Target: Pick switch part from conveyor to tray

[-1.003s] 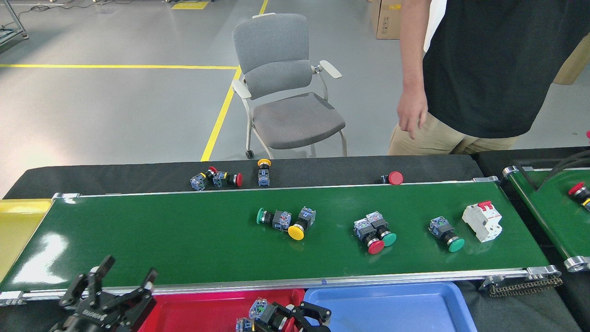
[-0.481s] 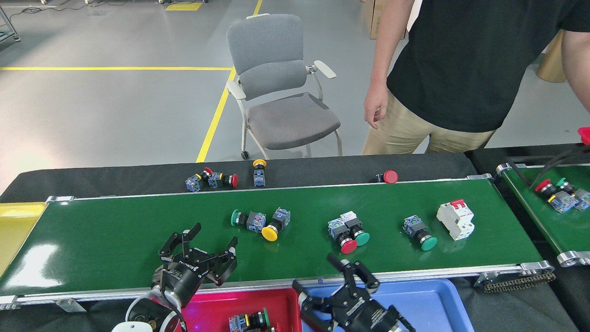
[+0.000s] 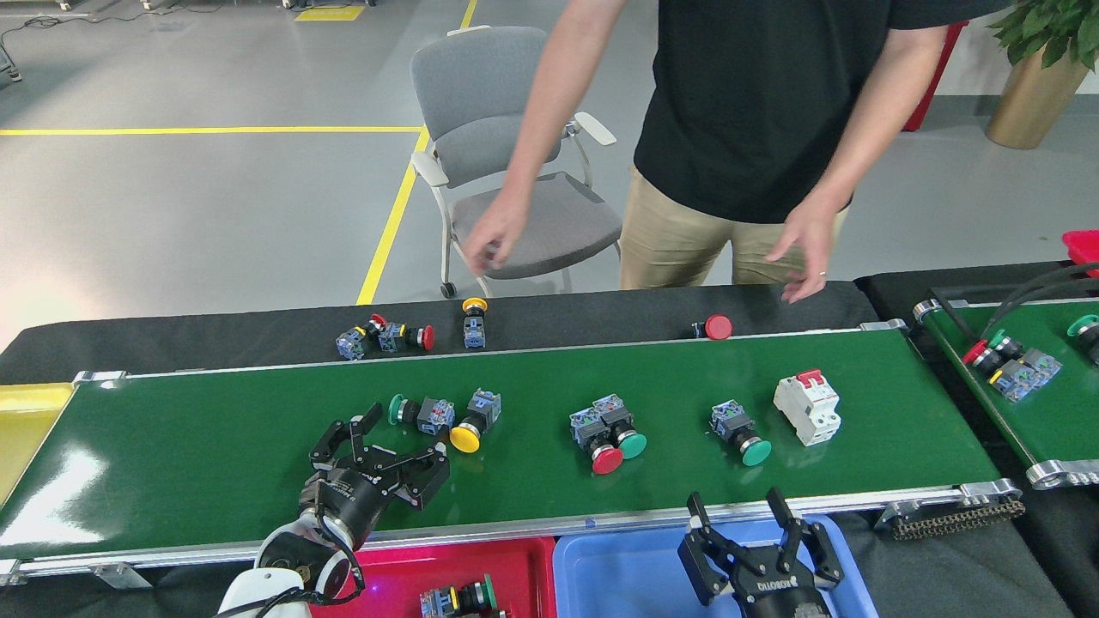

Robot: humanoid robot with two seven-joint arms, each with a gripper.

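The glossy dark-green conveyor (image 3: 215, 446) carries several push-button switch parts: a green one (image 3: 415, 412) beside a yellow one (image 3: 473, 422), a red and green pair (image 3: 608, 432), a single green one (image 3: 738, 432), and a white circuit breaker (image 3: 808, 408). My left gripper (image 3: 397, 436) hovers open over the belt, just left of and below the green and yellow switches, holding nothing. My right gripper (image 3: 738, 513) stands open over the blue tray (image 3: 618, 571), empty. The red tray (image 3: 403, 571) holds a switch part (image 3: 459, 598).
A person stands behind the belt, one hand (image 3: 489, 240) near the grey chair (image 3: 506, 163), the other hand (image 3: 803, 257) above the black far ledge. Several switches (image 3: 386, 335) and a red button (image 3: 714, 327) lie on that ledge. A narrower second belt (image 3: 1030, 403) carries switches at right.
The parts have ridden leftward on the belt. My left gripper edged toward the green and yellow switches. My right gripper swung right and upright over the blue tray. The person moved left.
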